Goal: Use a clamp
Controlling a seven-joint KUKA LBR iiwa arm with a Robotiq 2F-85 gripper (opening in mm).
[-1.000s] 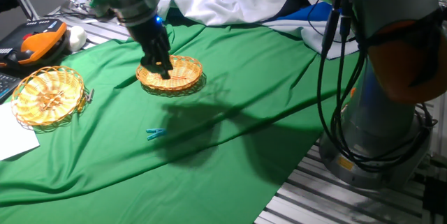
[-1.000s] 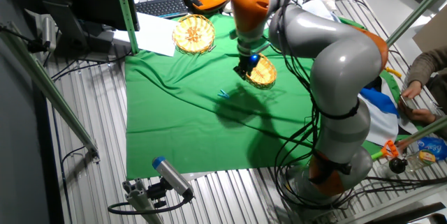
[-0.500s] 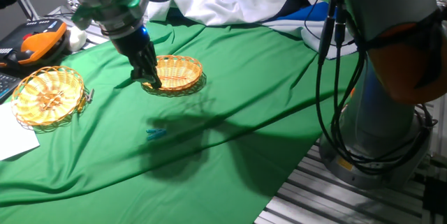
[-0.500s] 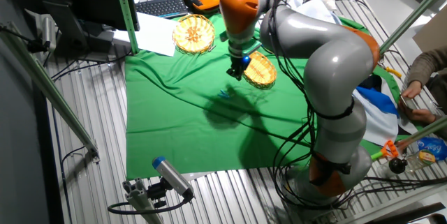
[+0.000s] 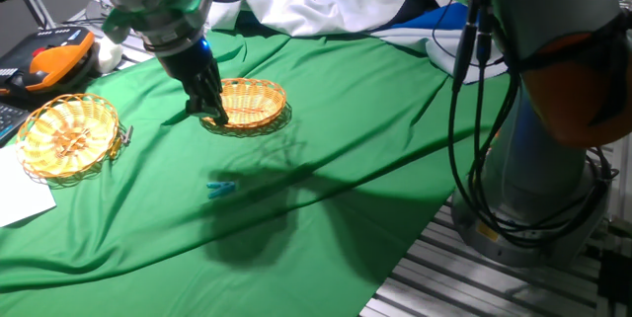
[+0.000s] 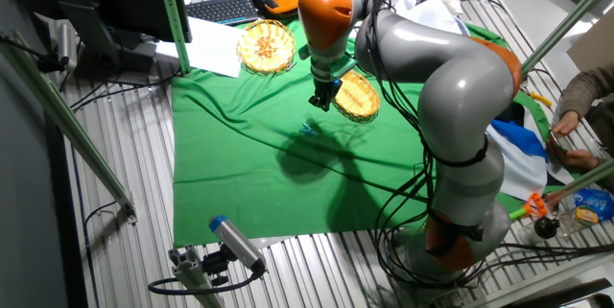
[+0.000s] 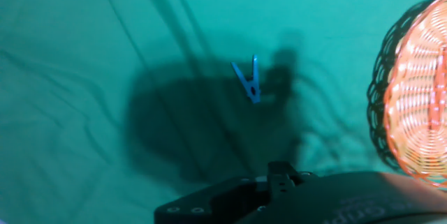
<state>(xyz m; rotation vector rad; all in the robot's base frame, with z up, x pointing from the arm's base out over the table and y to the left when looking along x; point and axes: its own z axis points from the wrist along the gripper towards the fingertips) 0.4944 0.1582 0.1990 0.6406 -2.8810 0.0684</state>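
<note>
The teal clamp point(image 5: 220, 189) lies flat on the green cloth, in front of the nearer wicker basket point(image 5: 244, 105). It also shows in the other fixed view point(image 6: 308, 129) and in the hand view point(image 7: 248, 81), its two prongs spread in a narrow V. My gripper point(image 5: 210, 115) hangs above the cloth at the left rim of that basket, behind the clamp and apart from it. It holds nothing that I can see. Its dark fingers are shut. In the hand view only the gripper's dark body point(image 7: 279, 196) shows at the bottom.
A second wicker basket point(image 5: 69, 134) stands at the far left with a small grey clip point(image 5: 126, 133) at its side. White paper point(image 5: 20, 198) lies at the cloth's left edge. An orange-black handset point(image 5: 44, 65) and crumpled white and blue fabric point(image 5: 326, 6) lie at the back.
My gripper moved left from over the nearer basket to its left rim, then nearly stopped over the last half second. The clamp has not moved.
</note>
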